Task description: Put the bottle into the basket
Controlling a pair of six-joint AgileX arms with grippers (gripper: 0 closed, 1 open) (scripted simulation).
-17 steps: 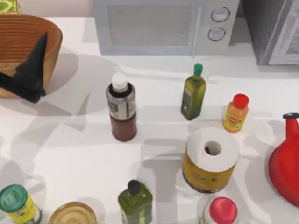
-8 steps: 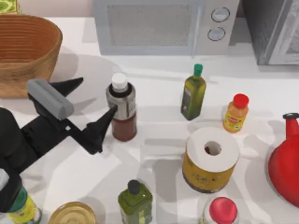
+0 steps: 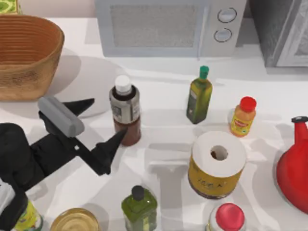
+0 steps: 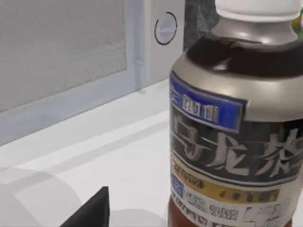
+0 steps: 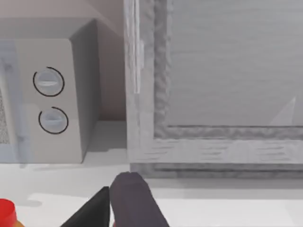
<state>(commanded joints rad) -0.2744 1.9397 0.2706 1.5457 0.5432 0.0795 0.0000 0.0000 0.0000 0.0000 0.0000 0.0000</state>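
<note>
Bottle [image 3: 126, 115]: upright on the table [image 3: 159, 91], left of its middle; white cap up, dark reddish-brown body below the grey-silver label; in the left wrist view it [image 4: 236, 123] looms close, label facing the camera.
Basket [image 3: 26, 55]: at the table's rear left corner; well apart from the bottle.
Left gripper [image 3: 100, 122]: reaching in from the table's front left edge; fingers spread wide and released, holding nothing.
Fingers relative to bottle: one dark finger [image 3: 109, 149] has its tip right at the bottle's lower body; whether it touches cannot be told; the other finger [image 3: 79, 106] points toward the bottle from its left, apart from it; the bottle stands just past the mouth of the fingers, not between them.
Right gripper: finger spread cannot be told; its wrist view faces the grey box at the table's rear right.
</note>
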